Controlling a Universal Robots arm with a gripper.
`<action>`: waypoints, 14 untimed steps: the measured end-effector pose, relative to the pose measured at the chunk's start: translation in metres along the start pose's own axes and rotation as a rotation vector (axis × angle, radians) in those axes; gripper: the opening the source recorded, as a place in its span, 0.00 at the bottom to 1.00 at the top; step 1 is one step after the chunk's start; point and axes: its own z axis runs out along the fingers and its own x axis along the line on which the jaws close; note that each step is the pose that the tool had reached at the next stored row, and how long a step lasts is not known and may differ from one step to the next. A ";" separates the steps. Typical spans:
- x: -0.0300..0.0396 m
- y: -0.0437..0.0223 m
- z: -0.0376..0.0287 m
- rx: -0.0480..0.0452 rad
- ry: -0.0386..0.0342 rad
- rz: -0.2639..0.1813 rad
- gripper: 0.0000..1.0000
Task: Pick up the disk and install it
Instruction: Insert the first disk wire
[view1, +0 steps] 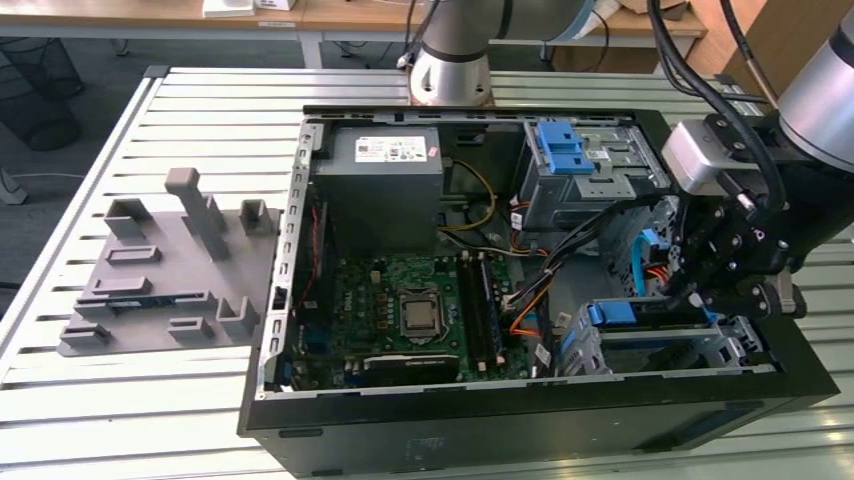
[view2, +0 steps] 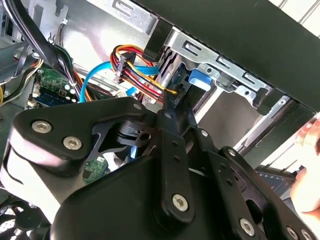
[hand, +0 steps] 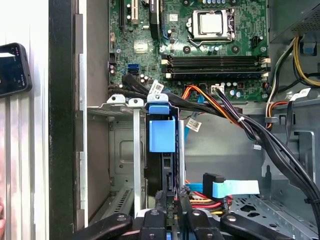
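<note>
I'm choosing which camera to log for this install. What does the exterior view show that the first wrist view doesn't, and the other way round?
Exterior view: the grey moulded fixture on the slatted table, beside the open computer case, the grey power supply box, and the arm's base.

First wrist view: a dark phone-like device outside the case wall, and a flat blue cable with a black plug.

Shared: the motherboard with its processor socket, and a blue tab on the drive cage.

Bench (view1: 174, 400): ribbed metal slats, pale satin finish. Computer case (view1: 534, 425): matt black outer shell, bare grey sheet metal inside. Tool (view1: 731, 262): matt black metal links with bright screw heads. Drive cage latch (hand: 162, 134): smooth blue plastic. Circuit board (view1: 400, 300): green, semi-gloss. Fixture tray (view1: 167, 270): matt grey plastic.
</note>
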 end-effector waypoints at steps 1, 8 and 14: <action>0.0000 0.0001 -0.0013 0.0000 0.0001 0.000 0.24; 0.0001 0.0003 -0.0076 0.0000 0.0001 0.000 0.24; 0.0001 0.0003 -0.0087 0.0000 0.0001 0.000 0.22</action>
